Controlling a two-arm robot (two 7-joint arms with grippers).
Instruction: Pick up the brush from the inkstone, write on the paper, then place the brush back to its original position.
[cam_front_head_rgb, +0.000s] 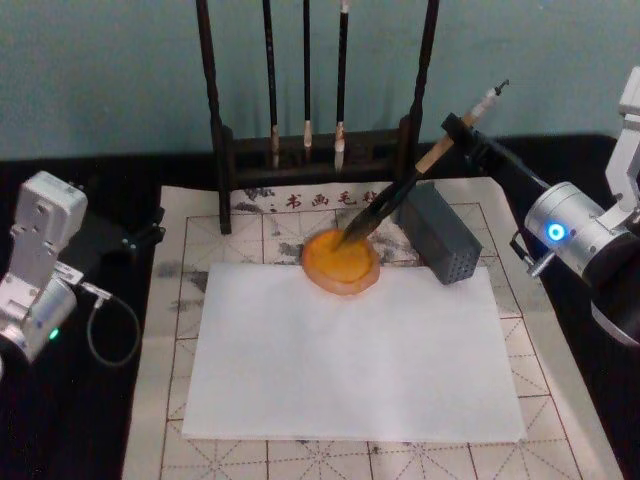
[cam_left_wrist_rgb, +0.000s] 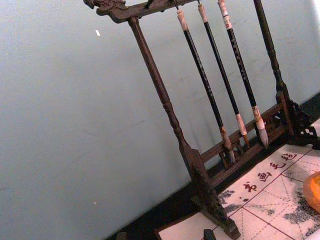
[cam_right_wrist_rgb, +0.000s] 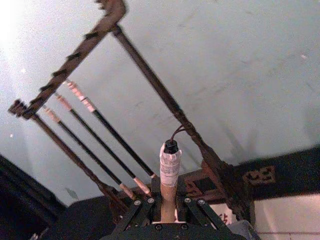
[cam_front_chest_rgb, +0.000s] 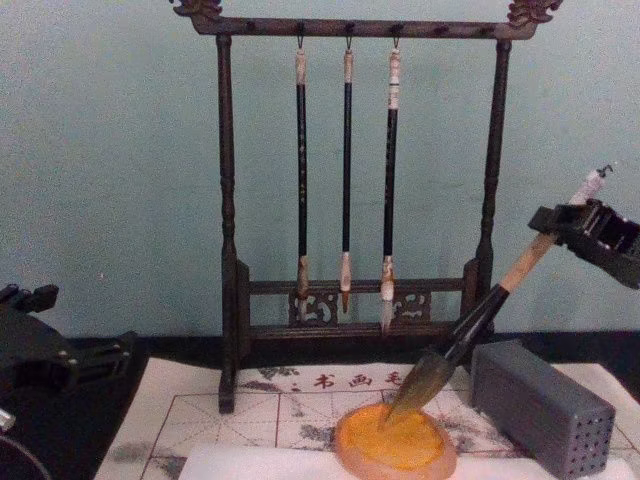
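Observation:
The brush (cam_front_head_rgb: 425, 168) slants down to the left, its dark tuft touching the orange inkstone (cam_front_head_rgb: 342, 264) at the far edge of the white paper (cam_front_head_rgb: 350, 360). My right gripper (cam_front_head_rgb: 458, 130) is shut on the tan handle just below the white end cap. From the chest, the right gripper (cam_front_chest_rgb: 575, 222) holds the brush (cam_front_chest_rgb: 505, 285) high, with the tuft dipping into the inkstone (cam_front_chest_rgb: 395, 442). The right wrist view looks along the capped brush (cam_right_wrist_rgb: 170, 167) clamped between the jaws. My left gripper (cam_front_head_rgb: 148, 228) is parked open at the left, off the paper; it also shows low at the chest view's left edge, left gripper (cam_front_chest_rgb: 60, 350).
A dark wooden rack (cam_front_head_rgb: 222, 140) with three thin hanging brushes (cam_front_chest_rgb: 346, 170) stands behind the inkstone. A grey block with holes (cam_front_head_rgb: 443, 236) lies just right of the inkstone, under the slanted handle. A gridded felt mat (cam_front_head_rgb: 170, 330) underlies the paper.

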